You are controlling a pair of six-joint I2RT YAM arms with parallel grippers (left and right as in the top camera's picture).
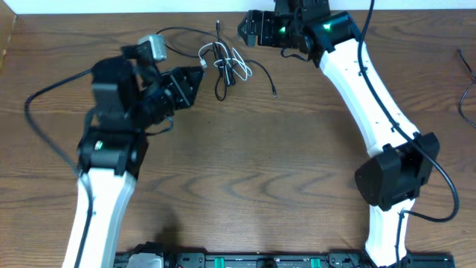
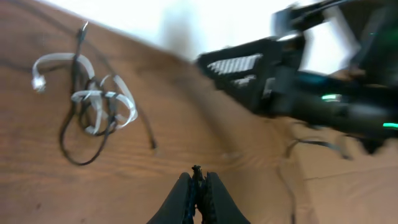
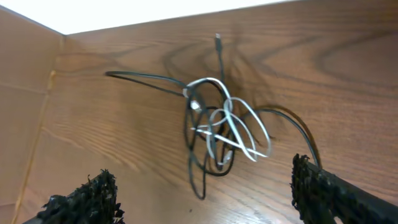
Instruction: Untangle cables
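The cables [image 1: 227, 65] are a small tangle of thin black and white cords at the back middle of the wooden table, with loose ends running left and right. They also show in the left wrist view [image 2: 93, 102] and the right wrist view [image 3: 217, 127]. My left gripper [image 1: 199, 74] is shut and empty, just left of the tangle; its closed fingers show in the left wrist view [image 2: 196, 186]. My right gripper [image 1: 249, 30] is open wide, to the right of and behind the tangle, its fingers [image 3: 205, 193] spread short of the bundle and apart from it.
The table's back edge [image 1: 186, 13] runs close behind the cables. A plug-ended black strand [image 1: 274, 93] trails right of the bundle. A dark cable [image 1: 467, 67] lies at the far right edge. The arm bases [image 1: 238, 260] stand at the front.
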